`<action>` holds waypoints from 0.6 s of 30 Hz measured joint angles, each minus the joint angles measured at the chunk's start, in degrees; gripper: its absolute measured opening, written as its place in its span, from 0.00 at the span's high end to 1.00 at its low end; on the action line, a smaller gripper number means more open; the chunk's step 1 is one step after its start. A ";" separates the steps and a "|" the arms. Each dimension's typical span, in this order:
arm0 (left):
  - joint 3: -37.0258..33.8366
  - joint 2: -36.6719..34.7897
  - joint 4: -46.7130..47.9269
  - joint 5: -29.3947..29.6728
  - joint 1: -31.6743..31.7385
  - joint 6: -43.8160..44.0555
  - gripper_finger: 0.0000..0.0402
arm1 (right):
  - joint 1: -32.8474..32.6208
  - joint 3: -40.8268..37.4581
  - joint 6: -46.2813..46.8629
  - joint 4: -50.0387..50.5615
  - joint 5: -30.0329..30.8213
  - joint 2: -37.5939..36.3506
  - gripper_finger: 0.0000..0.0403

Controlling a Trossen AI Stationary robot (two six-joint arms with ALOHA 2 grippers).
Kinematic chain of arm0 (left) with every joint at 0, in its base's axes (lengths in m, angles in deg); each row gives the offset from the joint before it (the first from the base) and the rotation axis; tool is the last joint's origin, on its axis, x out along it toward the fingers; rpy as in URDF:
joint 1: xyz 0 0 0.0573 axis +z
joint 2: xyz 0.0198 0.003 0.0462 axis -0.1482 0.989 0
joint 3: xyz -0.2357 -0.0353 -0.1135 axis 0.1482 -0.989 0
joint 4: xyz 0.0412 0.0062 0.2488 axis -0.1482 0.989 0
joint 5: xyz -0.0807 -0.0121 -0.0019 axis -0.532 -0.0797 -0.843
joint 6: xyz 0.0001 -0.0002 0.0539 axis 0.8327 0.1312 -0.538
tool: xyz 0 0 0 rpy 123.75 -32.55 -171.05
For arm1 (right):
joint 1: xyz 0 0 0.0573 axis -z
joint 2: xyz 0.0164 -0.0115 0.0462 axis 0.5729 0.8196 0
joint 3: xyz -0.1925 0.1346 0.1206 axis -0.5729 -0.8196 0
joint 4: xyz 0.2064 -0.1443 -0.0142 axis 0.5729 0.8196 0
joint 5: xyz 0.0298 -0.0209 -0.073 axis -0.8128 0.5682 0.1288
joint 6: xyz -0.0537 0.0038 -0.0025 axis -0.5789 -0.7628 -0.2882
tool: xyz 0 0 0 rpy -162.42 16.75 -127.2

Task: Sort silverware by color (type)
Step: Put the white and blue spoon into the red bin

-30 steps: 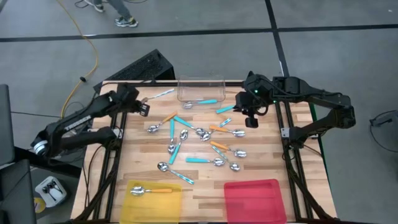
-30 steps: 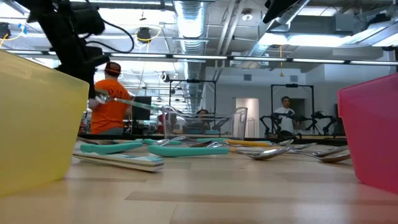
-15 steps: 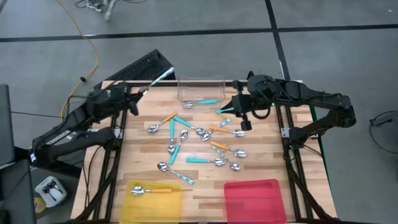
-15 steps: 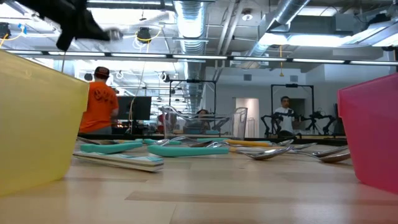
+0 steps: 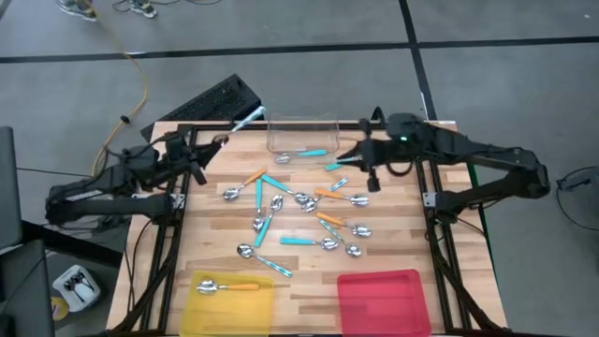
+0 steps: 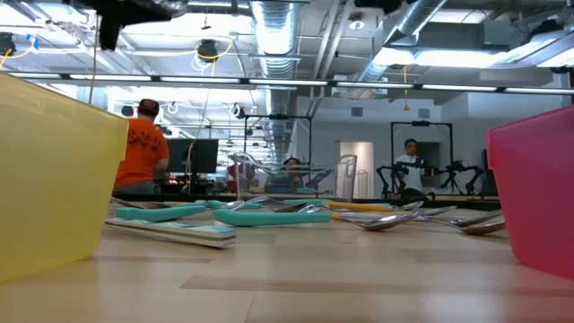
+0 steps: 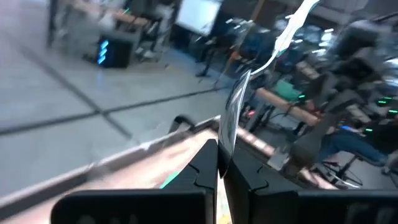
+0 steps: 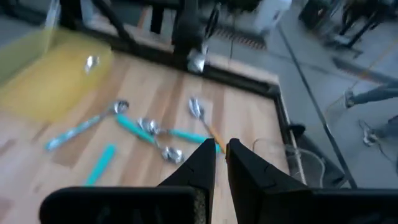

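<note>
Many spoons lie scattered mid-table: teal-handled [image 5: 301,241], orange-handled [image 5: 329,195] and ones with patterned teal-and-white handles. One orange-handled spoon [image 5: 229,286] lies in the yellow tray [image 5: 201,314]. My left gripper [image 7: 219,149], raised over the table's far left corner [image 5: 206,150], is shut on a pale-handled spoon [image 5: 245,122]. My right gripper [image 8: 221,149] hovers over the far right part of the table [image 5: 354,157]. Its fingers stand a narrow gap apart with nothing between them. My left gripper pinches the spoon's bowl end [image 7: 224,140] between its two fingertips. The fingers lie about level and come from the table's left. The spoon sticks out beyond the fingers, lifted clear of the table, its free end [image 5: 262,111] toward the far edge.
A clear plastic tub [image 5: 301,126] stands at the far edge, a teal spoon [image 5: 304,154] at its near rim. The red tray [image 5: 379,304] sits at the near right, beside the yellow one. People stand in the room beyond the table [image 6: 143,152].
My left gripper has risen and drawn back toward the table's left edge, tipping from slanting down to level; the pale-handled spoon went up with it and now points toward the far edge. My right gripper has tipped up from pointing down to nearly level.
</note>
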 joint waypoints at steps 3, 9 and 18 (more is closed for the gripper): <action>0.00 3.96 -8.57 0.06 -4.14 -4.24 1.00 | 0.07 -5.33 3.71 -7.96 -1.94 -5.31 0.84; 0.00 15.18 -21.49 0.71 -11.94 -10.20 1.00 | -3.05 -14.23 7.37 -19.79 -1.79 -11.94 0.84; 0.00 29.07 -35.00 0.81 -19.61 -12.30 1.00 | -12.18 -23.42 8.43 -25.55 -1.60 -12.34 0.82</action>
